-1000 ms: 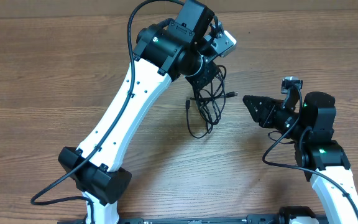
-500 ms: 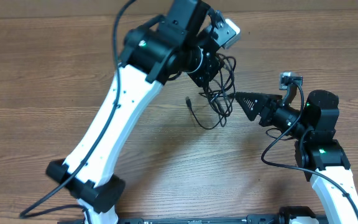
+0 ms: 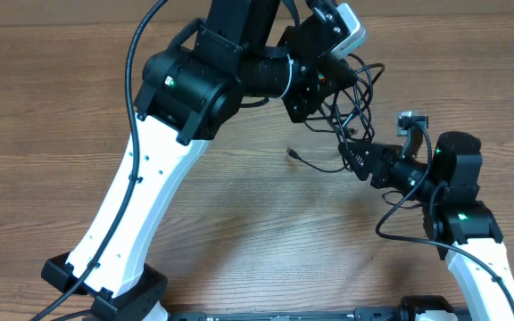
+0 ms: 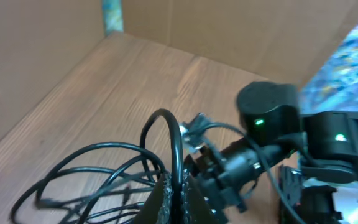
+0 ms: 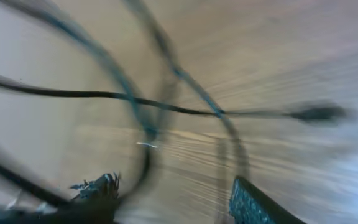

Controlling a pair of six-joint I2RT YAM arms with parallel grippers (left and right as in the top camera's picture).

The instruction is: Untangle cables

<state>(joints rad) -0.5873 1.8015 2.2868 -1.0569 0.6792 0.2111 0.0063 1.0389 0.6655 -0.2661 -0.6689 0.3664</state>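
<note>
Upper middle in the overhead view, my left gripper (image 3: 325,85) pinches the cables (image 3: 357,85), a black tangle spreading right and down to my right gripper (image 3: 353,156), whose tip sits among the loops right of centre. From the left wrist, my fingers (image 4: 165,198) at the bottom edge are closed tight on one loop, the rest sprawling lower left. From the right wrist, all blurred, my fingers stand apart at the bottom, cords crossing the gap.

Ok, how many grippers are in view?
2. The left gripper is up top, shut on the cables; the right gripper is at the tangle's lower right, open around strands.
</note>
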